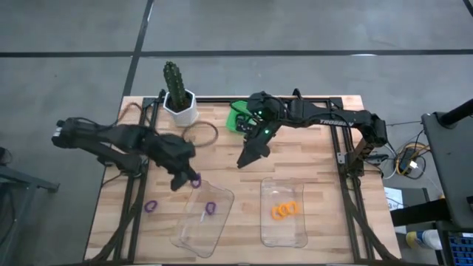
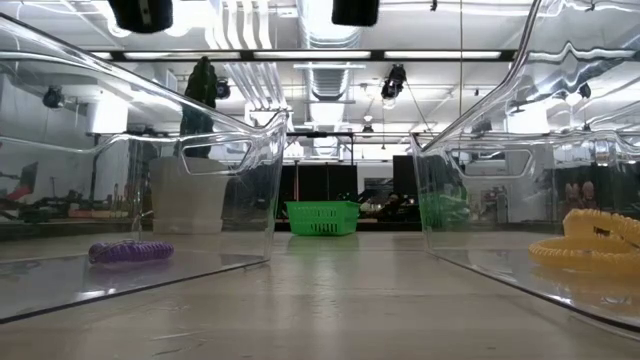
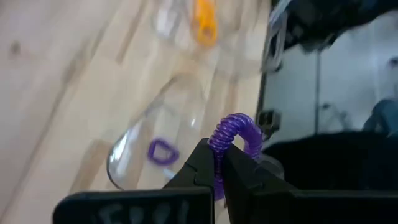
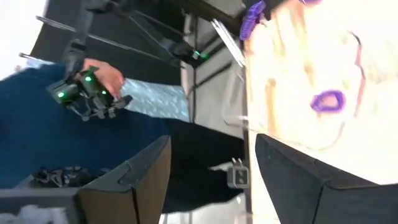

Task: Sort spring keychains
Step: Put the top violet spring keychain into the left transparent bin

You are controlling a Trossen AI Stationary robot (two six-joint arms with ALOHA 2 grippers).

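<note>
Wooden planks make up the table (image 1: 310, 148), which carries a potted cactus (image 1: 176, 85) and a green basket (image 1: 238, 118) along its far edge and two clear trays near its front. The sorting is by colour, and the layout shows it: the left tray (image 1: 194, 233) holds a purple keychain (image 1: 210, 209), while the right tray (image 1: 284, 233) holds a small heap of orange keychains (image 1: 284, 210).

The piece now in play is a purple coil (image 3: 235, 129), pinched between the tightly closed fingers of the left gripper (image 1: 185, 180) just at the far corner of the left tray. Held by one side so the loop sticks out clear of the fingers, it looks ready to be let go into the purple tray. Another purple keychain (image 1: 151, 207) lies on the bare wood left of that tray, not yet sorted.

Farther out, the right gripper (image 1: 244, 160) hangs over the middle of the table with its fingers partly open and nothing between them, well apart from both trays; I judge it is free to go for a next piece.
</note>
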